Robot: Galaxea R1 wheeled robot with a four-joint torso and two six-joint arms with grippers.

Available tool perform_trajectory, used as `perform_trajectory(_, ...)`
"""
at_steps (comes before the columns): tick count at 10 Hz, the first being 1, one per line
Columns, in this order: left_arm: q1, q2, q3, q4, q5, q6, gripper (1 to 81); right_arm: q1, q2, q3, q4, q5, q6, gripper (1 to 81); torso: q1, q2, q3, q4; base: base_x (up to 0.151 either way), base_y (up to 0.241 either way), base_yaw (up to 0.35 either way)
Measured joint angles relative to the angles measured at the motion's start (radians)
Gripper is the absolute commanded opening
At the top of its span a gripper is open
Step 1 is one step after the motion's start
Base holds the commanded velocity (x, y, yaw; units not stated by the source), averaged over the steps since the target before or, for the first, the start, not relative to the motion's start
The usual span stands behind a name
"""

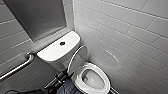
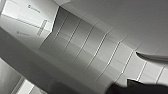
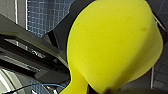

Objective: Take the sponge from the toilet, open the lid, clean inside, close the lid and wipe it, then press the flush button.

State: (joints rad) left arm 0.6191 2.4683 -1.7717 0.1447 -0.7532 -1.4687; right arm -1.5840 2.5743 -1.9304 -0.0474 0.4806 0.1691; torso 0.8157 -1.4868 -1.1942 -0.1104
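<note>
Right gripper is clamped on the bright yellow foam sponge. The sponge is squeezed to a narrow neck at the grip, with a broad rounded lobe beyond it. Its face is matte and fine-grained, marked with a few faint dimples. It is held in the air, off the white glossy ceramic toilet; how near cannot be told.

Left gripper is seen as a dark shape just beside the toilet's raised white oval lid; apart or together cannot be told.

The lid is stood up against the toilet's boxy rounded tank, with the oval bowl left open. A small round dark flush button is set in the toilet's flat tank cover. A brushed metal grab bar is fixed to the wall beside the toilet. Pale glazed rectangular wall tiles are laid behind and beside the toilet.
</note>
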Motion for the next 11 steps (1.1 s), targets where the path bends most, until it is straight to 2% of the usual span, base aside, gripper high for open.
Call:
perform_trajectory(2,0.002,0.004,-0.023,-0.005,-0.02,-0.014,81.1,0.0,0.0,0.0,0.0,0.0,0.0,1.0,0.0,0.0,0.0,0.0,0.0,0.0,0.0)
perform_trajectory(7,0.002,0.006,-0.077,-0.011,-0.073,-0.112,81.1,0.0,0.002,-0.003,0.0,0.0,0.0,1.0,0.0,0.0,0.001,0.0,0.0,0.0,0.0)
perform_trajectory(9,0.009,0.012,-0.101,0.105,-0.081,-0.161,81.1,0.0,0.012,-0.016,0.0,0.0,0.0,1.0,0.0,0.0,0.001,-0.001,0.0,0.0,0.0)
perform_trajectory(11,0.028,0.031,-0.167,0.243,-0.157,-0.224,81.1,0.0,0.012,-0.016,0.0,0.0,0.0,1.0,0.0,0.0,0.001,-0.002,0.0,0.0,0.0)
